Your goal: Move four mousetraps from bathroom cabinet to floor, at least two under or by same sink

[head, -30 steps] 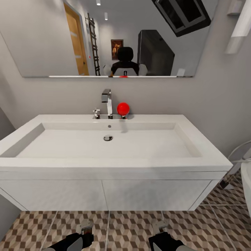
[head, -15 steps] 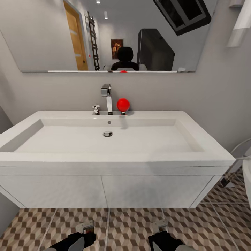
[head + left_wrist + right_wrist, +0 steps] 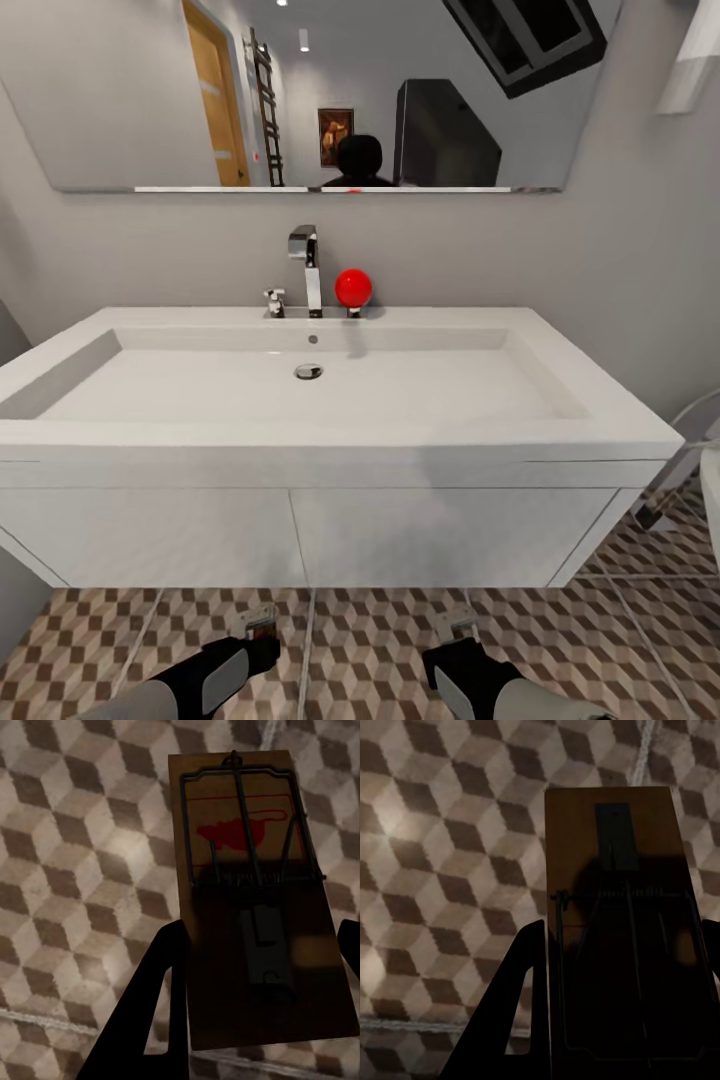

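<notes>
Colours and patterns, bathroom.
Sink (image 3: 340, 440) white; ball (image 3: 353, 287) red; floor (image 3: 380, 650) brown-beige cube print; mousetrap (image 3: 255, 907) brown wood, red mark; fingers (image 3: 150, 1012) black.

mousetrap (image 3: 622, 937) near end cut off, shadowed

A brown mousetrap (image 3: 255, 907) in each hand.

My two forearms end in matte black rounded wrist housings with pale grey shell panels. Left gripper (image 3: 262, 622) and right gripper (image 3: 458, 623) each carry a brown wooden mousetrap at the tip. On both wrist cameras the fingers (image 3: 154, 997) (image 3: 506, 1001) read as flat black tapered blades.
</notes>
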Tool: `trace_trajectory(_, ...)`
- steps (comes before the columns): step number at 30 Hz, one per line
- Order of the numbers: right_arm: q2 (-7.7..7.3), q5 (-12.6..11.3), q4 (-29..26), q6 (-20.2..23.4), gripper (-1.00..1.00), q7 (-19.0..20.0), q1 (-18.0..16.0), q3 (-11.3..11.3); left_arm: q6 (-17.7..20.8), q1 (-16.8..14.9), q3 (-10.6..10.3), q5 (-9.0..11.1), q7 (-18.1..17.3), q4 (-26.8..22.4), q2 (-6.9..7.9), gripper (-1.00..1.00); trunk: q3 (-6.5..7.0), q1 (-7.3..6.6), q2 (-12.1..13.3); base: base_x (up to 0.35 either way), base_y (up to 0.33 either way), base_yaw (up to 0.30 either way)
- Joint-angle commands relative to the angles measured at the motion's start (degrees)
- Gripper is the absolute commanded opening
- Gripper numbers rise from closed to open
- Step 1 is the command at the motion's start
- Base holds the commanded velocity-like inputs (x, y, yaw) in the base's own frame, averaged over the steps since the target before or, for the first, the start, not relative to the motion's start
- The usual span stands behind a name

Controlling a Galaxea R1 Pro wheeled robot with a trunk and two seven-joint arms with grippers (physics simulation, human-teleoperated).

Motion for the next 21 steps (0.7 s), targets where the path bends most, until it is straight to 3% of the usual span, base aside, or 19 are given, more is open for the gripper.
trace_trajectory(1, -0.01, -0.47, -0.11, 0.34, -1.0, -0.17, -0.03, 0.48, 0.24, -0.09, -0.34, 0.13, 0.57, -0.27, 0.09, -1.0, -0.23, 0.22, -0.44, 0.0, 0.0, 0.0)
trace_trajectory(9, -0.14, -0.18, -0.28, 2.98, -1.0, 0.3, -1.42, 0.55, 0.26, -1.08, -0.36, 0.04, 0.59, -0.24, 0.26, -1.0, -1.67, 1.97, -3.65, 0.0, 0.0, 0.0)
trace_trajectory(21, 0.0, -0.35, -0.29, 3.32, -1.0, 0.51, -3.39, 0.48, 0.26, -2.48, -0.37, 0.07, 0.5, -0.24, 0.47, -1.0, -3.64, 4.39, -8.06, 0.0, 0.0, 0.0)
